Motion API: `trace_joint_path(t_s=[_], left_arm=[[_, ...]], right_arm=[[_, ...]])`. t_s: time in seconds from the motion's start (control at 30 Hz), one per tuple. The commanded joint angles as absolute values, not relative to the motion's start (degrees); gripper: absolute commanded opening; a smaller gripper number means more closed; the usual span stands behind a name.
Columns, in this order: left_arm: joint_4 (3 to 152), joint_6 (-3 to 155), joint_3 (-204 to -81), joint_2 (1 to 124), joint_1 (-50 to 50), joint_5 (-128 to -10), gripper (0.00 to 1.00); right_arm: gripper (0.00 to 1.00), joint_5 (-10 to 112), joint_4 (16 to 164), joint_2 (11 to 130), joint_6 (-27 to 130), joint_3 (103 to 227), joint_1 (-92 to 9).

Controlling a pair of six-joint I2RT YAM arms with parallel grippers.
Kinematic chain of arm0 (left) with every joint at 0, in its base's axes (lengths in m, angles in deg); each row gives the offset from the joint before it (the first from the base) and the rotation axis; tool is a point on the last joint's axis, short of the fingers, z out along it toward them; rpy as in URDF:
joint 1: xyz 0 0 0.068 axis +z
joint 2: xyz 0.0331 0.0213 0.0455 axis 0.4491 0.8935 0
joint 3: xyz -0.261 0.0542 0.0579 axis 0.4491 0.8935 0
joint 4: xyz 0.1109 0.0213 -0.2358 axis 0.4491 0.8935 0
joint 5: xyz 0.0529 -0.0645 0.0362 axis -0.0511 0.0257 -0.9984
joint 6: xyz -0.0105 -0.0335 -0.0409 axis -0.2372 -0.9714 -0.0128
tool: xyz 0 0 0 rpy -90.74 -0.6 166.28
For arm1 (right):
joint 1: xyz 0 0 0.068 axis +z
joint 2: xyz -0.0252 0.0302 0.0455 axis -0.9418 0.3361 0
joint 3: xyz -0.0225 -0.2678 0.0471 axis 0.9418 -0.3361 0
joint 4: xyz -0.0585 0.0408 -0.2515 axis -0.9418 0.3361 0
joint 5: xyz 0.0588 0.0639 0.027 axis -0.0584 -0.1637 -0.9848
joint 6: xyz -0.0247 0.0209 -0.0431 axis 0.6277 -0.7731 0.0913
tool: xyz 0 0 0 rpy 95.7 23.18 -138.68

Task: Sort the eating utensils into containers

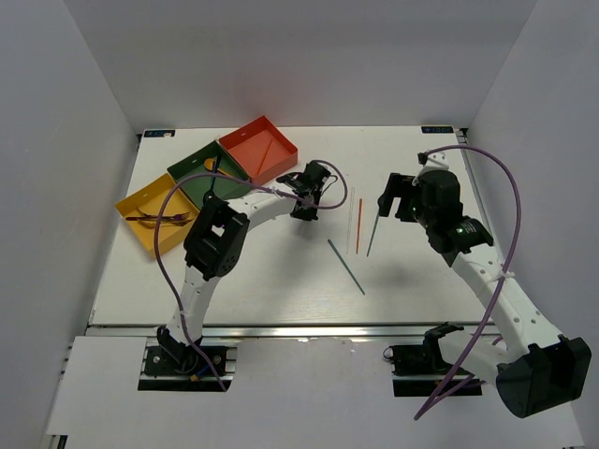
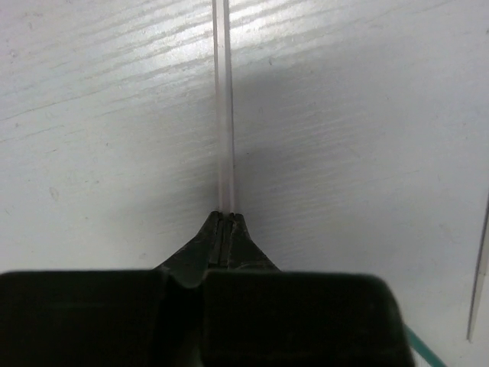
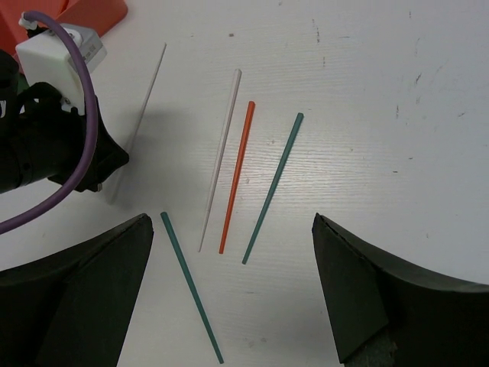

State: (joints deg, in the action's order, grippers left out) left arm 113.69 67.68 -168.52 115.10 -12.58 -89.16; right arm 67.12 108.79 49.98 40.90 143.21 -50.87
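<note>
My left gripper (image 1: pixel 306 208) is shut on a thin silver chopstick (image 2: pixel 225 115), which runs straight out from the closed jaws low over the table; it also shows in the right wrist view (image 3: pixel 145 115). My right gripper (image 3: pixel 231 223) is open and empty above several loose chopsticks: one silver (image 3: pixel 220 157), one red (image 3: pixel 237 176) and two teal (image 3: pixel 273 187) (image 3: pixel 191 287). The yellow box (image 1: pixel 140 232) holds dark and gold utensils (image 1: pixel 154 218). The dark green box (image 1: pixel 192 182) and the red-orange box (image 1: pixel 271 159) stand beside it at the back left.
The loose chopsticks lie mid-table between the two arms (image 1: pixel 356 229). White walls enclose the table on three sides. A purple cable (image 1: pixel 337 182) loops over the left wrist. Another silver chopstick (image 2: pixel 480 283) shows at the right edge of the left wrist view.
</note>
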Motion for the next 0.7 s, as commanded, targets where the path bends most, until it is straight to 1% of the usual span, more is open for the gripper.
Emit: trace_joint_path(t_s=[0.0,0.2,0.3,0.4,0.43,0.53,0.67], left_arm=[[119.9,71.3,-165.8,112.2,-12.5,-86.9,0.0],[115.9,73.8,-172.9,103.4,-10.4,-91.6,0.0],[115.5,71.0,-176.3,102.5,-5.9,-92.5,0.0],[112.2,69.0,-176.0,101.9,-1.1,-91.5,0.0],[110.4,68.4,-175.9,101.8,1.0,-93.2,0.0],[106.8,68.3,-177.2,103.3,5.2,-94.2,0.0],[104.1,71.1,-184.9,111.2,9.1,-89.2,0.0]], right_arm=[[0.89,67.0,106.4,48.3,42.2,143.6,-51.0],[0.89,67.2,106.4,48.4,42.2,144.0,-51.4],[0.89,67.3,106.4,48.4,42.4,144.0,-51.5],[0.89,67.3,106.5,48.5,42.5,144.3,-51.6],[0.89,67.4,106.5,48.6,42.7,144.3,-51.6],[0.89,66.8,106.3,49.1,42.6,144.3,-51.8],[0.89,66.2,106.5,50.2,42.7,144.9,-51.8]])
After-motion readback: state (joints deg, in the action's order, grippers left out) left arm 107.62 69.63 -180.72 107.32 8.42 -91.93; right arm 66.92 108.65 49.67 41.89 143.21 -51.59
